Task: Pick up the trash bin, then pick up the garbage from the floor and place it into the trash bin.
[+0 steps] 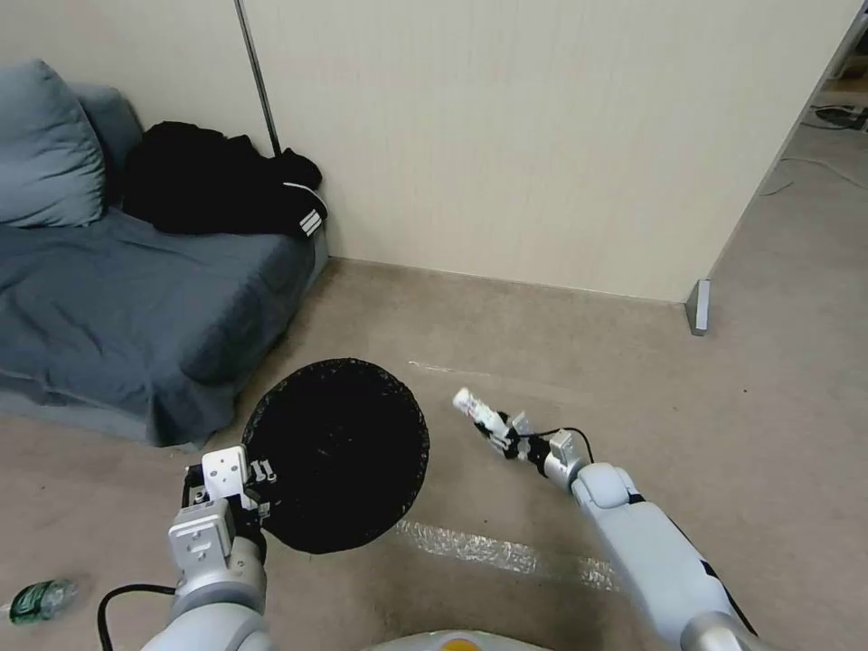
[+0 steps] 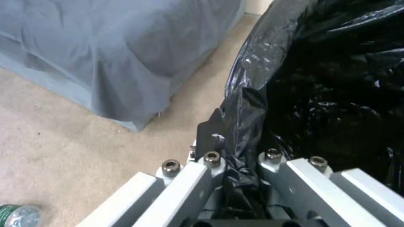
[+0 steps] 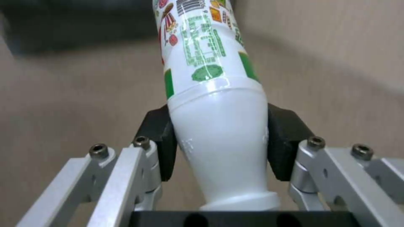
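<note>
The trash bin hangs above the floor, its black bag lining facing me. My left gripper is shut on the bin's near-left rim; in the left wrist view its pads pinch the folded black bag. To the right of the bin, my right gripper is shut on a white bottle with a green and red printed label, held off the floor and pointing toward the bin. The right wrist view shows the black pads clamped on both sides of the bottle. A clear bottle with a green label lies on the floor at my lower left.
A grey sofa with a cushion and black clothes stands at the left, close to the bin. A beige partition wall runs behind. Pale tape marks the carpet near my base. Open carpet lies to the right.
</note>
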